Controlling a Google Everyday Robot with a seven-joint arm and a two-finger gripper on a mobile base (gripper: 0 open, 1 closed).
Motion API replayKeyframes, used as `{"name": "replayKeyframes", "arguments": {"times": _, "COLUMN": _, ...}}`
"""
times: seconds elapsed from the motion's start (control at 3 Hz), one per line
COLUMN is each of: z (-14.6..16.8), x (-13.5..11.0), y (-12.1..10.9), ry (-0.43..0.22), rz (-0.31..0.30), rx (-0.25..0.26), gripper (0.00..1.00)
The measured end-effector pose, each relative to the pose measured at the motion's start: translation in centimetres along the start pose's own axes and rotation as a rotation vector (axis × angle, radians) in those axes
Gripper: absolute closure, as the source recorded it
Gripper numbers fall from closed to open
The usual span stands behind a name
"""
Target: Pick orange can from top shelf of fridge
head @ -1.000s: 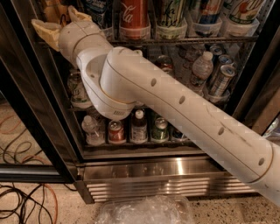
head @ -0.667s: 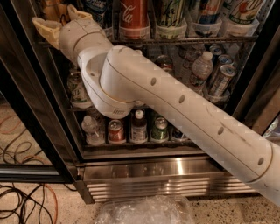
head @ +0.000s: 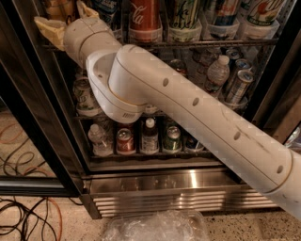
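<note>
Black-framed glass doors stand open on the large drinks fridge (head: 164,188), its wire racks packed with cans and bottles above a ribbed stainless-steel base. Loose black and orange cables (head: 28,219) trail over the speckled floor at lower left.

A thick white robot arm (head: 197,108) runs diagonally from the lower right corner up to the upper left, so the wrist meets the rack roughly level rather than from above, where the frame leaves no room. The tan two-finger gripper (head: 60,14) sits at the far upper left of the grey wire top shelf (head: 211,43). Its fingers (head: 49,29) stand apart, one on either side of the tall orange-gold can (head: 60,5), which is only partly visible at the top edge. Whether the pads press on the can cannot be made out.

Just to the right stands a red Coca-Cola can (head: 143,19), close enough that the right-hand finger has to slip between the two. I judge the reach done and the squeeze and lift-out yet to come.
</note>
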State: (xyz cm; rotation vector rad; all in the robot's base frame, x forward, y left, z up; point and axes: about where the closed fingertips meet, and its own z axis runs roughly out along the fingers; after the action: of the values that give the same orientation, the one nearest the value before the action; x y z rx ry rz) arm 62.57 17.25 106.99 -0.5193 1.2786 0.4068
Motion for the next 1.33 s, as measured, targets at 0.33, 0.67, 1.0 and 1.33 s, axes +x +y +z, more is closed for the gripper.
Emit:
{"name": "replayKeyframes", "arguments": {"times": 0.33, "z": 0.8, "x": 0.2, "y": 0.4, "ry": 0.004, "rz": 0.002, "rx": -0.026, "gripper": 0.3}}
{"name": "replayKeyframes", "arguments": {"times": 0.67, "z": 1.4, "x": 0.6, "y": 0.9, "ry": 0.011, "rz": 0.009, "rx": -0.043, "gripper": 0.3}}
{"name": "replayKeyframes", "arguments": {"times": 1.0, "z": 1.8, "x": 1.0, "y": 1.4, "ry": 0.017, "rz": 0.016, "rx": -0.059, "gripper": 0.31}}
{"name": "replayKeyframes", "arguments": {"times": 1.33, "z": 1.9, "x": 0.7, "y": 1.4, "ry": 0.017, "rz": 0.019, "rx": -0.062, "gripper": 0.5}}
